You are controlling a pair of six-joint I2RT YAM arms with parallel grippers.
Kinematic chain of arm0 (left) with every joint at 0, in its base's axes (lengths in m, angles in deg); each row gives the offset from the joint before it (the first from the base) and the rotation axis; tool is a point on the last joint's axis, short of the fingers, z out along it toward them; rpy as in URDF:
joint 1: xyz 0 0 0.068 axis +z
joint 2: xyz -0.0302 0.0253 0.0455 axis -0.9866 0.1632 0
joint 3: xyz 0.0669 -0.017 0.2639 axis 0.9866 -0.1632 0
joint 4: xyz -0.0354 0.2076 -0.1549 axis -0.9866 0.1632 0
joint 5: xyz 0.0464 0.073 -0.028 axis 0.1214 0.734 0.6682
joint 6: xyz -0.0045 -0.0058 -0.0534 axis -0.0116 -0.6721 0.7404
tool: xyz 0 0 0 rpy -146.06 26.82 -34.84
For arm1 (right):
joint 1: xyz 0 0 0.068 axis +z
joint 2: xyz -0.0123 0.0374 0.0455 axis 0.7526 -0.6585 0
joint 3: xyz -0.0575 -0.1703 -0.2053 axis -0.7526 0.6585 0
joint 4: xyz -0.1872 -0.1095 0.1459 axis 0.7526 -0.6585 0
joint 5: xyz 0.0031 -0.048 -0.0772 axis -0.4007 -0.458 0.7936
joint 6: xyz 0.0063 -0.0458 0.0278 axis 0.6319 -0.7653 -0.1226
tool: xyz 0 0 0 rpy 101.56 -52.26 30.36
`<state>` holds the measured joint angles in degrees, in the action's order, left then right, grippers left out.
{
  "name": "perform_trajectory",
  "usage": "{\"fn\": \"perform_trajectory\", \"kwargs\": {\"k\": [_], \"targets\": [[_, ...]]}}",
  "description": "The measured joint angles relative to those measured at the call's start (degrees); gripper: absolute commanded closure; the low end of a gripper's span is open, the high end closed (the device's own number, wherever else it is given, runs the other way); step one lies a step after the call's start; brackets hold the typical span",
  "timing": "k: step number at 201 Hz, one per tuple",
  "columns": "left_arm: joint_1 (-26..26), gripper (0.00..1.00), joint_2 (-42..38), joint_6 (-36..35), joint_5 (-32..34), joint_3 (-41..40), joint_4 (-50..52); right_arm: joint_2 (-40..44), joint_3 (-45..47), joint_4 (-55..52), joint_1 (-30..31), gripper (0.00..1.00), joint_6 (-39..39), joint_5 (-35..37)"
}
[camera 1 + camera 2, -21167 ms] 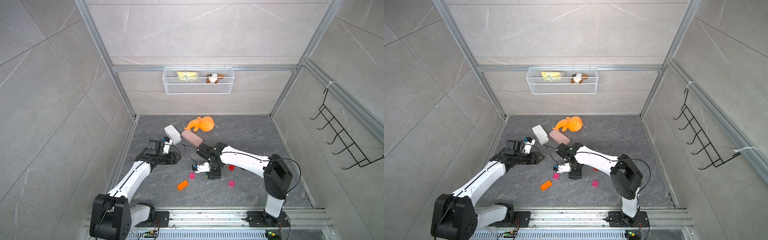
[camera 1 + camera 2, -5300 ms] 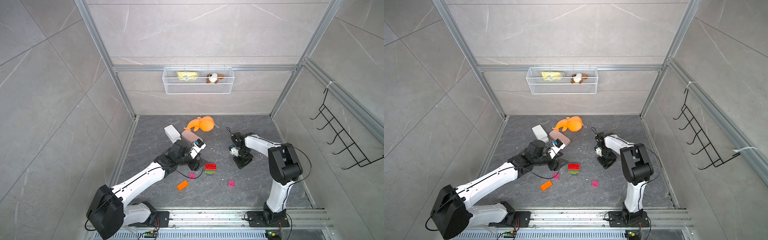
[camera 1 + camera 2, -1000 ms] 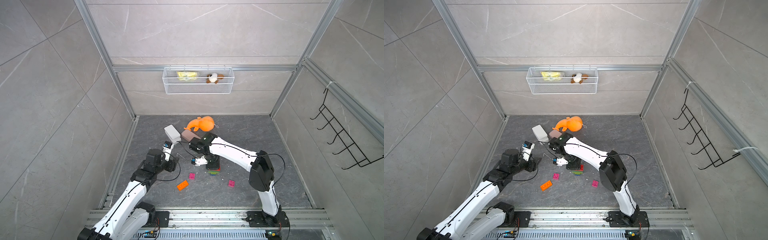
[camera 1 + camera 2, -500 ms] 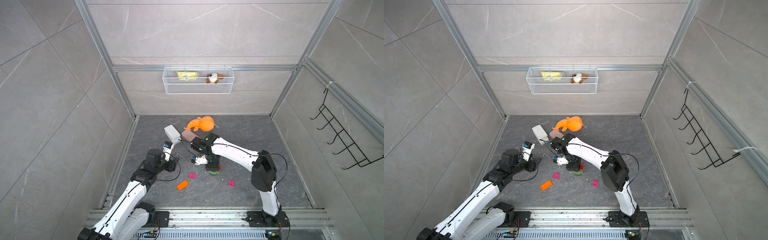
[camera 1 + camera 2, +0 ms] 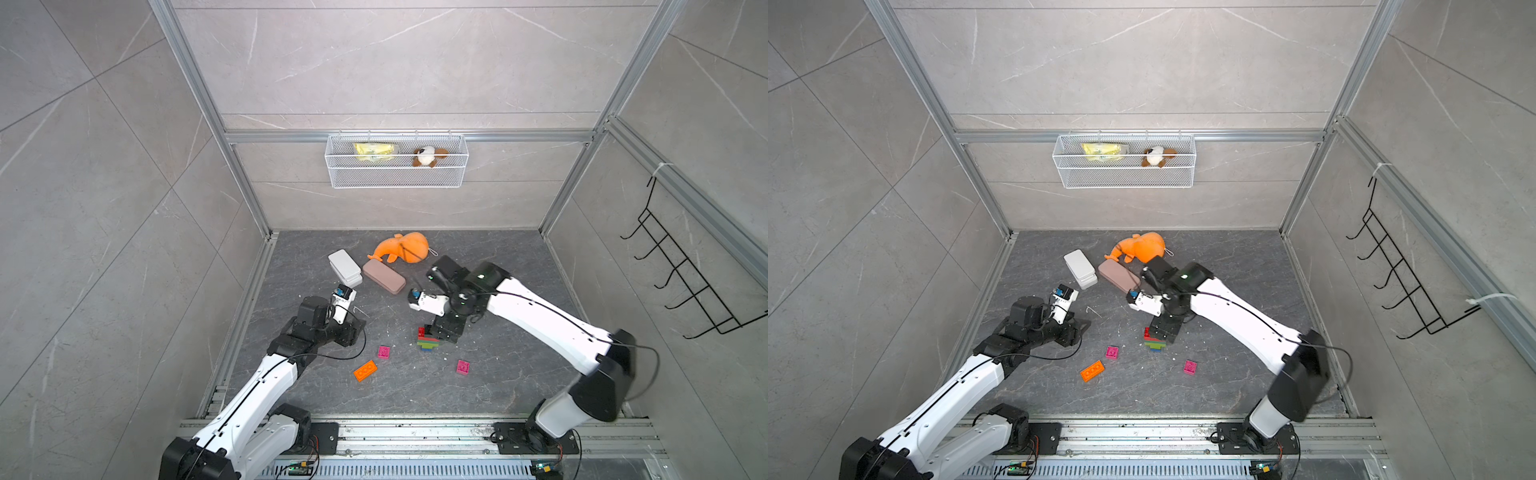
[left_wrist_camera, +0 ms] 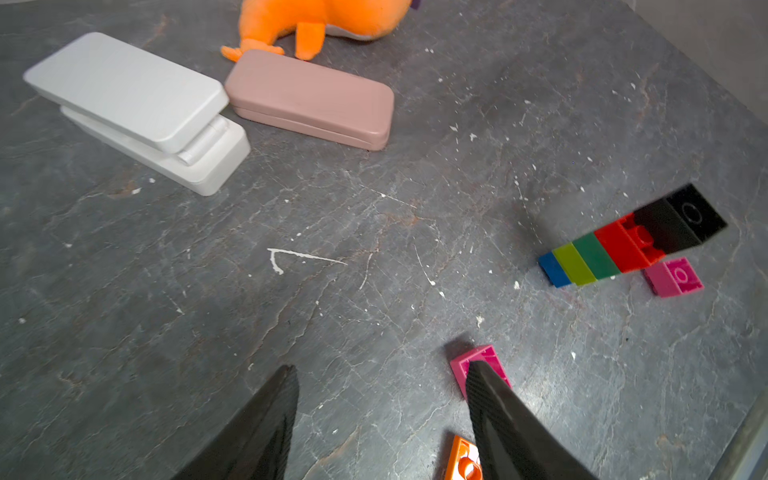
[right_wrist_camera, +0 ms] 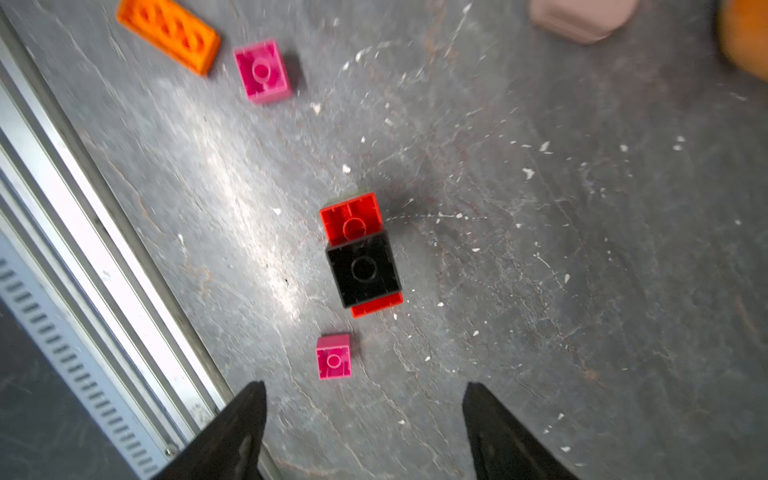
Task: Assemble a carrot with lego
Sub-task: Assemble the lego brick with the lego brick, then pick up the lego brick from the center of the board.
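Right gripper [image 7: 363, 386]: jaws wide, empty, straight above carrot [image 6: 598, 259], a tapered plastic brick stack. It apparently stands blue tip down, black end up, mid-floor.
Left gripper [image 6: 382, 365]: part-open, empty.
Judgement: retreat vertically, don't nudge stack; grip next brick square.
Count:
- orange plush toy [image 5: 405, 247]: 1
- flat cases: 2, white [image 5: 345, 268] and dusty pink [image 5: 383, 276]
- orange studded plate [image 5: 365, 370]: 1
- pink square bricks: 2 [image 5: 384, 352] [image 5: 463, 367]

Glossy plastic bricks [image 6: 615, 249] on matt, scuffed stone-look floor [image 6: 374, 249]

Bright, even light; right wrist view motion-blurred.
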<state>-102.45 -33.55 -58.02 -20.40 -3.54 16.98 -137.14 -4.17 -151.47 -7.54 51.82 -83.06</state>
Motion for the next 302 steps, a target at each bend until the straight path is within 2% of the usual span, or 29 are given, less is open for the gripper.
{"fn": "perform_trajectory", "kwargs": {"k": [28,43,87,119,207,266,302], "targets": [[-3.5,0.33,1.7,-4.3,1.1,0.9,2.2,9.5,7.8,6.8,-6.5,0.21,5.7,-5.2],[-5.4,0.29,4.2,-6.3,2.6,3.0,5.0,11.9,11.0,9.7,-9.2,0.21,8.9,-6.3],[-16.9,0.22,9.6,-11.1,11.7,5.8,12.7,12.5,15.3,14.5,-11.6,0.21,13.8,-5.6],[-20.3,0.19,14.6,-13.7,15.3,5.6,17.3,12.5,17.1,16.9,-12.6,0.22,14.9,-5.0],[-22.3,0.20,19.3,-14.6,16.0,1.9,16.0,8.5,17.6,18.5,-12.9,0.23,15.5,-4.9],[-22.3,0.30,17.9,-14.6,16.8,0.5,16.1,7.2,17.5,18.5,-12.9,0.23,16.2,-5.2],[-22.0,0.45,15.5,-14.8,16.1,-0.6,16.3,6.0,17.5,18.9,-12.9,0.24,16.3,-5.7]]}}
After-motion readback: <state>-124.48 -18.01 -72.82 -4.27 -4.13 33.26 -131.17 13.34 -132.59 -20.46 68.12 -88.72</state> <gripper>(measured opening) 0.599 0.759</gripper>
